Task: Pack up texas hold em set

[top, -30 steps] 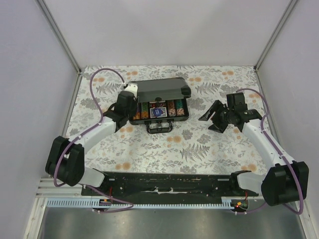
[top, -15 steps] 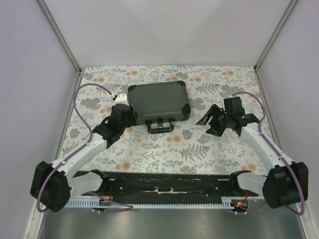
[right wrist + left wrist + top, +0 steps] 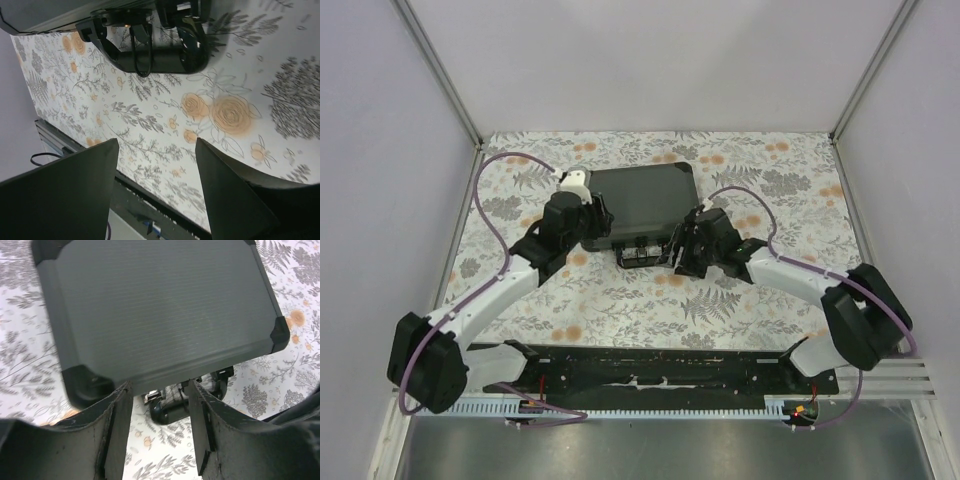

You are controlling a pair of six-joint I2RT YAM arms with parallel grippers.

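Standing parted and empty at the front left corner of the briefcase (image 3: 645, 192), whose lid has just dropped shut on the table (image 3: 750, 300), the left gripper (image 3: 592, 216) waits while the right gripper (image 3: 686, 246), also spread and empty, has swung in beside the handle (image 3: 640, 258), probably for latching.

Closed briefcase (image 3: 642, 198): dark grey, finely ribbed lid, black corner caps; black handle (image 3: 638, 258) at its near edge. Table (image 3: 620, 300) around the briefcase: white cloth printed with grey ferns, leaves and orange blossoms. Robot arms (image 3: 490, 295): white links, black joints, purple cables (image 3: 490, 200). Both the left gripper (image 3: 159, 386) and right gripper (image 3: 156, 142): black.
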